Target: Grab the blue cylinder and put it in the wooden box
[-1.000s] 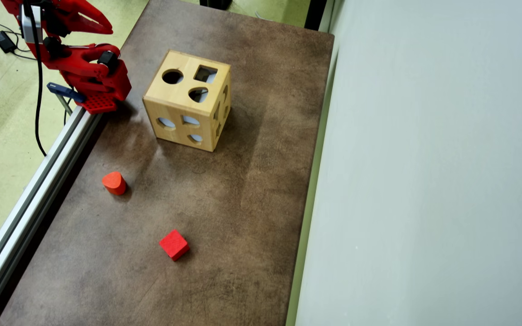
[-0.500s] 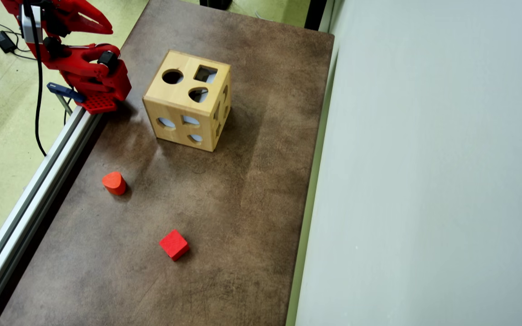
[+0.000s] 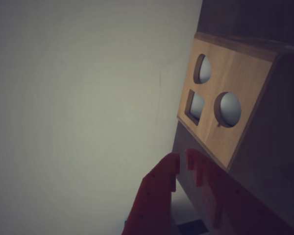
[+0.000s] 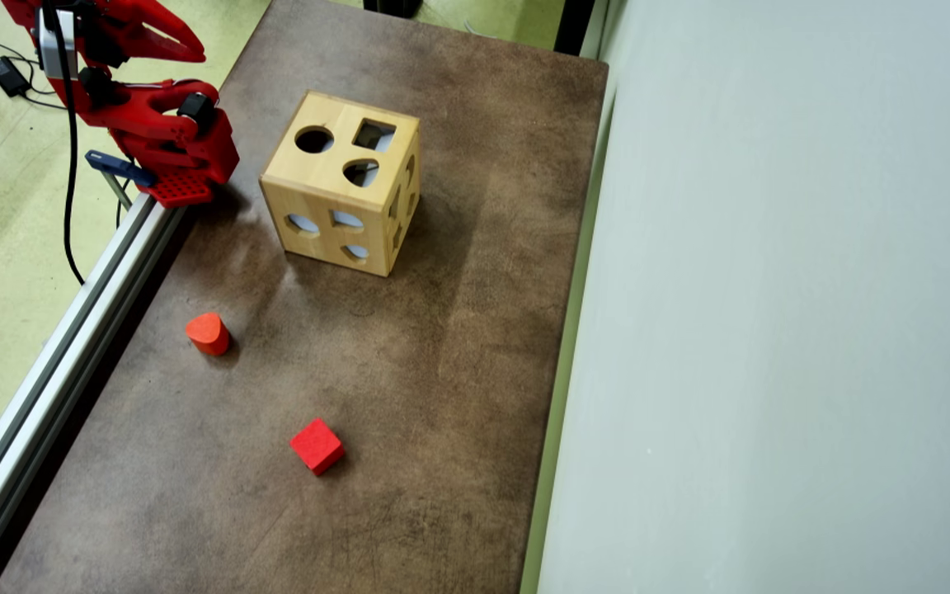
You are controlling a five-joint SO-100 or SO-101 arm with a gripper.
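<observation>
Fingertips of our red tool [image 3: 182,160] sit nearly closed, a thin gap between them, gripping nothing. We see the large light-wood box [image 4: 341,183] near the brown worktop's [image 4: 442,330] far edge. We cannot see any blue cylinder.

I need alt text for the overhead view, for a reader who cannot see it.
A light wooden box with shape cut-outs stands on a brown table. A red cube and an orange-red rounded block lie apart in front of it. The red robot arm is folded at the upper left; no blue cylinder shows.
</observation>
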